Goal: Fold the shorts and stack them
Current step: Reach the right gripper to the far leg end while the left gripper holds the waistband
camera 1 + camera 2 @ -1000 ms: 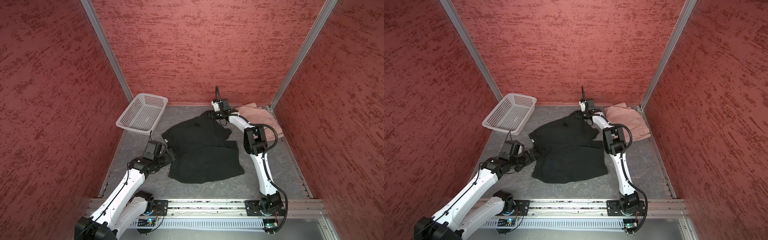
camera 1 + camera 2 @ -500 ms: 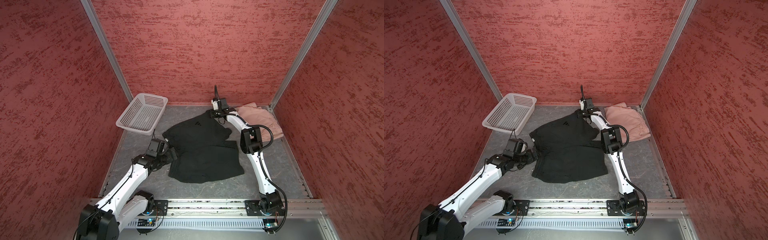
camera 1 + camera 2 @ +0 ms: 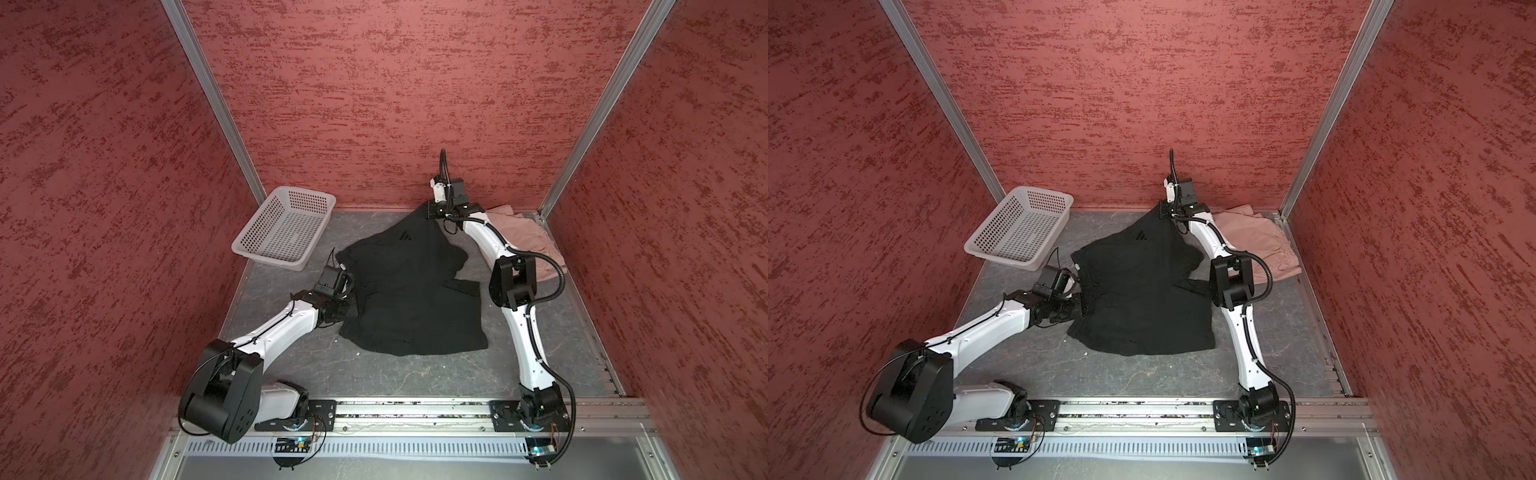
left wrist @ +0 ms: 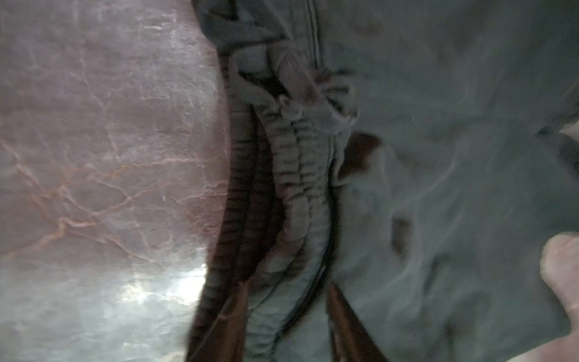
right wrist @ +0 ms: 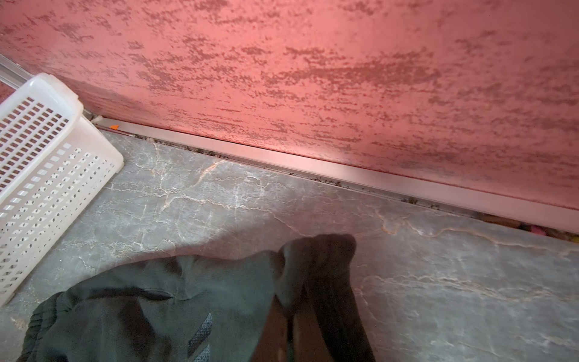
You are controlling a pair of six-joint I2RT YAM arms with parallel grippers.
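The black shorts [image 3: 415, 299] [image 3: 1142, 299] lie spread over the middle of the table, logo [image 5: 200, 335] facing up. My right gripper [image 3: 430, 212] [image 3: 1162, 212] [image 5: 289, 313] is at the back wall, shut on a far corner of the black shorts [image 5: 156, 297], which rises in a peak. My left gripper [image 3: 355, 299] [image 3: 1081, 303] [image 4: 286, 288] is at their left edge, its fingers apart on either side of the gathered waistband [image 4: 297, 188]. The pink shorts [image 3: 528, 232] [image 3: 1258, 237] lie crumpled in the back right corner, partly behind the right arm.
A white perforated basket [image 3: 286, 224] [image 3: 1021, 224] [image 5: 47, 156] stands at the back left, close to the black shorts. Red walls close in the table on three sides. Bare grey marbled tabletop [image 3: 415, 374] runs along the front, before the arm rail.
The right gripper has shut on the black shorts' far corner and drawn it up toward the back wall. The left gripper has pushed onto the waistband, and its jaws have narrowed.
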